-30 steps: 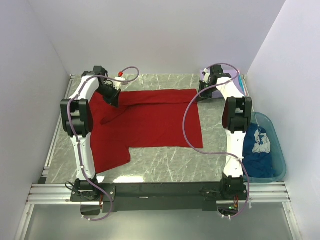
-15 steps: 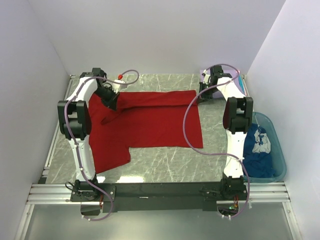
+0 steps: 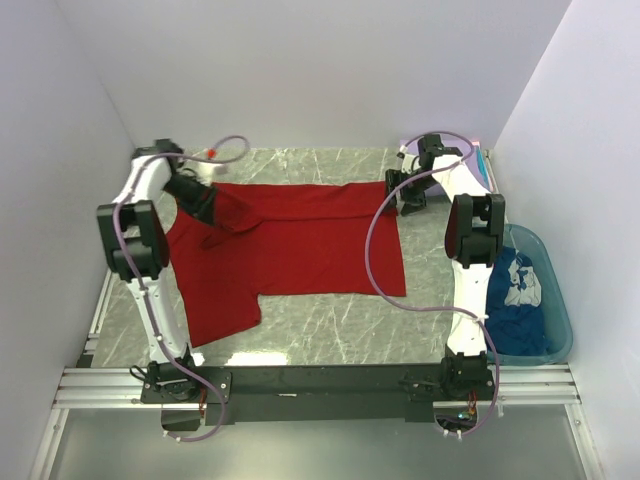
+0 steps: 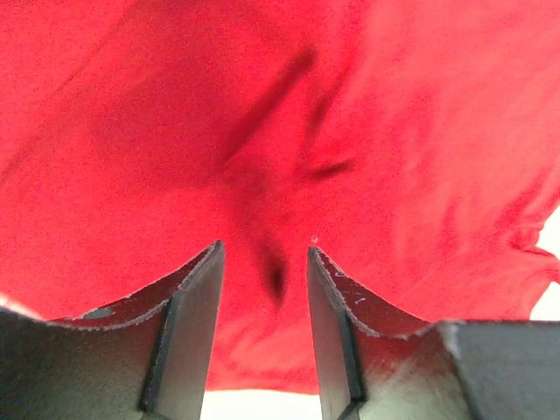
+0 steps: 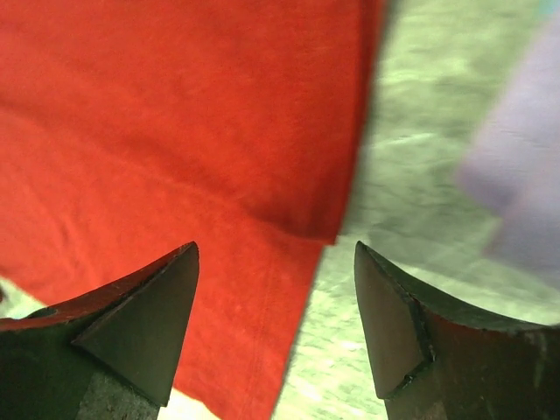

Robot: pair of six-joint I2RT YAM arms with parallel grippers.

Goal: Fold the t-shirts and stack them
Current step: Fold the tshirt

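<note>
The red t-shirt (image 3: 300, 245) lies spread on the marble table, its far edge folded over in a strip. My left gripper (image 3: 203, 203) hangs over the shirt's far-left part, near the sleeve. In the left wrist view its jaws (image 4: 262, 249) stand apart, with wrinkled red cloth (image 4: 262, 105) beneath them. My right gripper (image 3: 405, 198) is at the shirt's far-right corner. It (image 5: 276, 249) is open wide over the edge of the red cloth (image 5: 175, 105). The lavender t-shirt (image 5: 525, 166) shows blurred at the back right. The dark blue t-shirt (image 3: 515, 300) lies in the tub.
A translucent teal tub (image 3: 556, 300) stands at the table's right edge beside the right arm. White walls close in the back and both sides. Bare marble (image 3: 330, 330) shows in front of the red shirt. Purple cables loop over both arms.
Both grippers have opened and let go of the red shirt's far edge. The left arm swung to the left, and the right gripper shifted slightly toward the front by the shirt's corner.
</note>
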